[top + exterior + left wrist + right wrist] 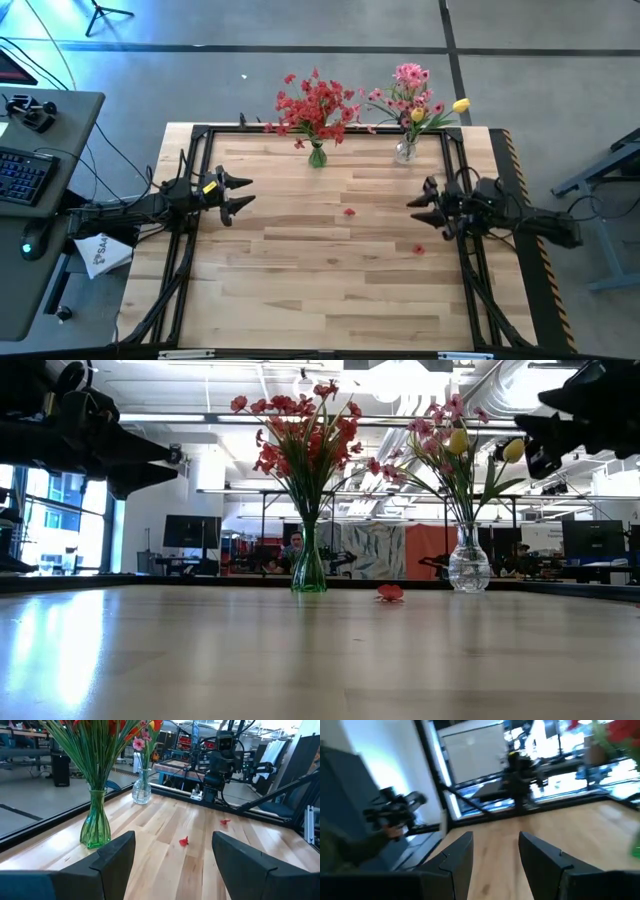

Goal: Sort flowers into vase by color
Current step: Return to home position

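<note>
Red flowers (316,104) stand stems-down in a green glass vase (317,156) at the table's far edge. Pink flowers with yellow blooms (415,100) stand in a clear glass vase (405,151) to its right. The low view shows the green vase (308,566) and the clear vase (468,565) upright. My left gripper (243,194) hovers open over the table's left side and holds nothing. My right gripper (417,203) hovers open over the right side, empty too. In the left wrist view the green vase (96,820) stands ahead of my open left gripper (172,852).
Two loose red blossoms lie on the wood: one near the middle (348,211), one nearer the right arm (418,249). A black frame (200,131) borders the table. A desk with a keyboard (20,176) stands off the left edge. People sit in the room beyond.
</note>
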